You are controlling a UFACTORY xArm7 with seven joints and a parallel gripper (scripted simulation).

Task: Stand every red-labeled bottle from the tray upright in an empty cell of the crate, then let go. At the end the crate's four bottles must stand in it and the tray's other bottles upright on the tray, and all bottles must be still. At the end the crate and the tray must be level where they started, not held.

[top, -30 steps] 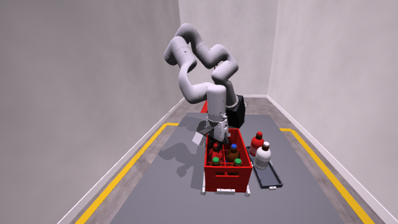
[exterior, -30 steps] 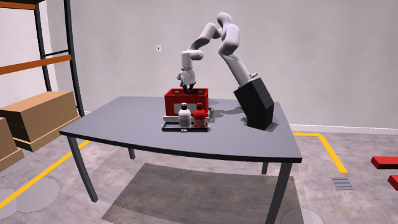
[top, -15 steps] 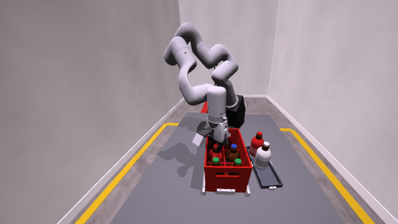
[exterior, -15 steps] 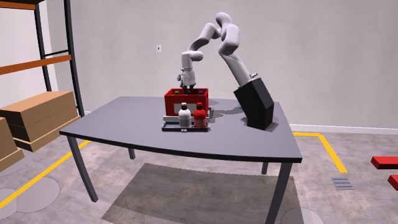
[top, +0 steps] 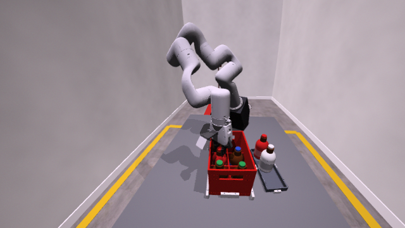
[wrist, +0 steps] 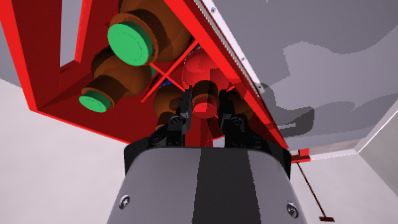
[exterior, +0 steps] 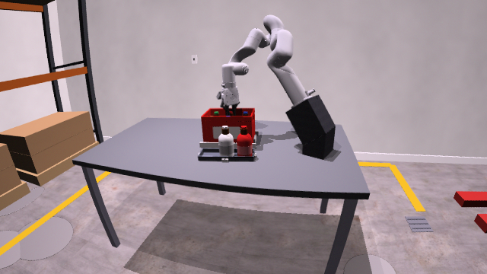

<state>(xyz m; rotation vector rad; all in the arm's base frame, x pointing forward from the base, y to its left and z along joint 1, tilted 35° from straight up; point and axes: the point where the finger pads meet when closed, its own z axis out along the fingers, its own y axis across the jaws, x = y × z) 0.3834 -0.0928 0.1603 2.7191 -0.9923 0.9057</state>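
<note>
Red-labeled bottle [wrist: 204, 87] sits in the crate [top: 231, 177], its neck clamped between the gripper [wrist: 205, 116] fingers

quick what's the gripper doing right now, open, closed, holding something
Gripper: closed on the neck of the red-capped bottle, which sits down in a cell of the red crate.
</note>
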